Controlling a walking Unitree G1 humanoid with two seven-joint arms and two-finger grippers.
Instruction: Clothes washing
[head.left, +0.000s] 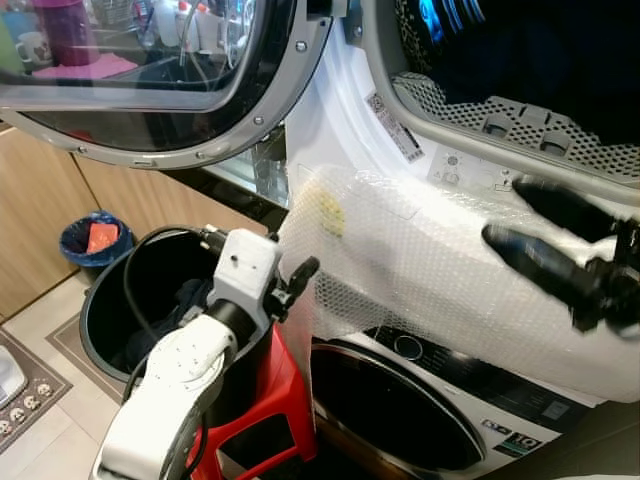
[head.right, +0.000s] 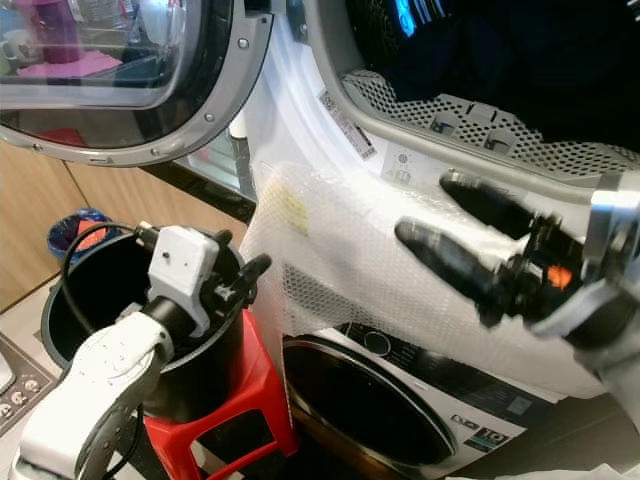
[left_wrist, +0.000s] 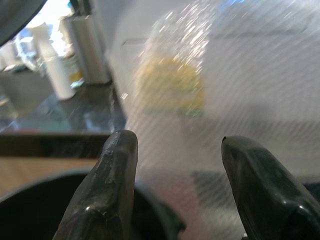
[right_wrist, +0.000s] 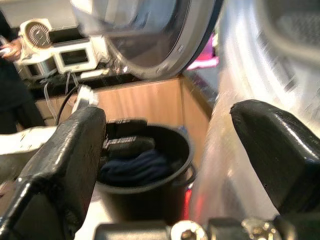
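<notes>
The upper machine's round door (head.left: 150, 80) stands swung open to the left. Dark clothes (head.left: 540, 50) lie inside its drum. A sheet of bubble wrap (head.left: 420, 260) hangs over the front below the drum opening. My right gripper (head.left: 505, 212) is open just in front of that sheet, under the drum's lip, with nothing between its fingers. A black bucket (head.left: 110, 290) holding dark clothes (right_wrist: 137, 167) sits on a red stool (head.left: 275, 400). My left gripper (head.right: 240, 255) is open over the bucket's right rim, pointing at the bubble wrap's left edge.
The lower washer's dark round door (head.left: 390, 410) is closed beneath the bubble wrap. A blue bin (head.left: 95, 240) stands by wooden cabinets at the left. A person in dark clothing (right_wrist: 10, 75) stands further back by a counter with appliances.
</notes>
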